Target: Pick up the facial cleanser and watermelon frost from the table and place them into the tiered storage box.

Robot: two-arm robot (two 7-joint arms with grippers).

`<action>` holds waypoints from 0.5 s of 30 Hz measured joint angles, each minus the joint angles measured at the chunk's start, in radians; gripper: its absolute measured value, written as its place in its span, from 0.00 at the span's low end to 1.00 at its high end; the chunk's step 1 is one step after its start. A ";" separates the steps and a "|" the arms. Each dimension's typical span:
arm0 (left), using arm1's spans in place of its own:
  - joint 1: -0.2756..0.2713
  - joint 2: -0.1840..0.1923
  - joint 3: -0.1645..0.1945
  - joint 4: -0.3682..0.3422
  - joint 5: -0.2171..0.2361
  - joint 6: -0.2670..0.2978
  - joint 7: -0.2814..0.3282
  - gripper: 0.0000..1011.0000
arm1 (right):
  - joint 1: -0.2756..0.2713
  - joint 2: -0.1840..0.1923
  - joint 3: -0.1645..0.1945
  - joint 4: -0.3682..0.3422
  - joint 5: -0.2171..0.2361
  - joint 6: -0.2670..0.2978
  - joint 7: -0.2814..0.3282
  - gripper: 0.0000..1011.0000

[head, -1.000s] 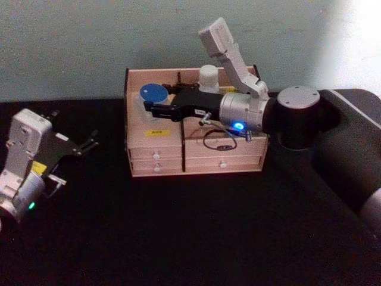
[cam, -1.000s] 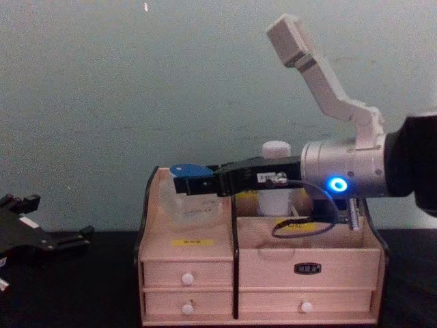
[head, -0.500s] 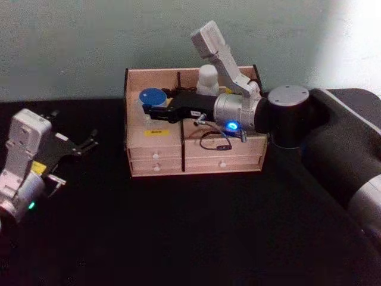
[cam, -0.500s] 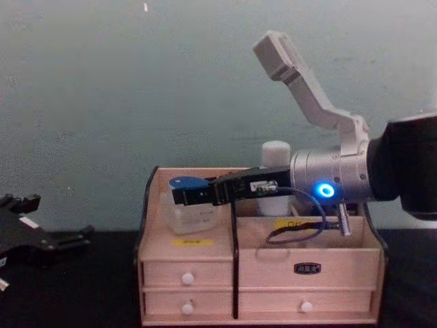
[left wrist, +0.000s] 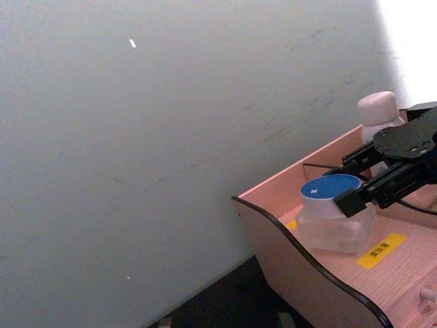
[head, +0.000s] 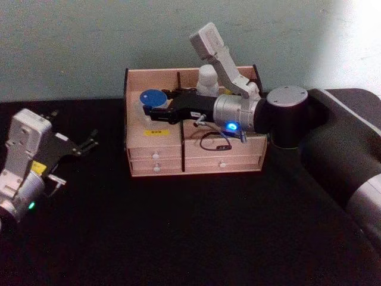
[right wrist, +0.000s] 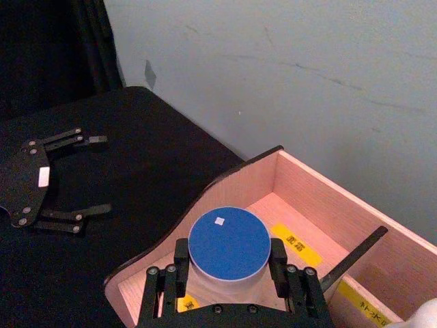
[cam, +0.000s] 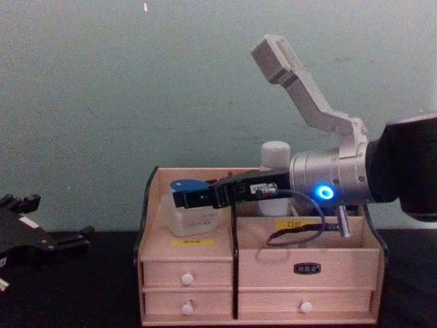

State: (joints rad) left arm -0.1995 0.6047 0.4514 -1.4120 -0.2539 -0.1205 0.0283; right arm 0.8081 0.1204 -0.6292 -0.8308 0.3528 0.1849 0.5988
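A clear jar with a blue lid [head: 153, 97] [right wrist: 227, 244] [cam: 192, 217] [left wrist: 333, 217] stands in the left top compartment of the tiered storage box [head: 156, 168] [cam: 326, 270]. My right gripper [head: 149, 111] [right wrist: 229, 265] [cam: 186, 199] reaches in from the right and is shut on the jar just under its lid. A white capped bottle [head: 208, 77] [cam: 276, 153] [left wrist: 377, 112] stands in the box's back right compartment. I cannot tell which of the two is the facial cleanser and which the watermelon frost. My left gripper [head: 90, 140] [right wrist: 100, 174] rests open at the left.
The box [right wrist: 225, 188] stands against a pale green wall on a black table [head: 196, 232]. It has yellow labels [cam: 192, 241] and drawers with white knobs [cam: 187, 279]. A black cable loop [head: 215, 143] hangs from my right wrist over the box front.
My right gripper has carried the jar down and slightly back into the left top compartment. The left arm has not moved.
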 joint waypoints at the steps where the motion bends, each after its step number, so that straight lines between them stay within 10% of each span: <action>1: 0.000 0.000 0.000 0.000 0.000 0.000 0.000 0.99 | 0.000 0.000 0.000 0.000 0.000 0.000 0.000 0.70; 15: 0.000 0.000 0.000 0.000 0.000 0.000 0.000 0.99 | 0.000 0.001 -0.001 -0.002 0.003 0.000 0.001 0.97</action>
State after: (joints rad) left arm -0.1995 0.6047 0.4514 -1.4120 -0.2539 -0.1205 0.0283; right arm 0.8080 0.1214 -0.6298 -0.8324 0.3560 0.1851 0.5994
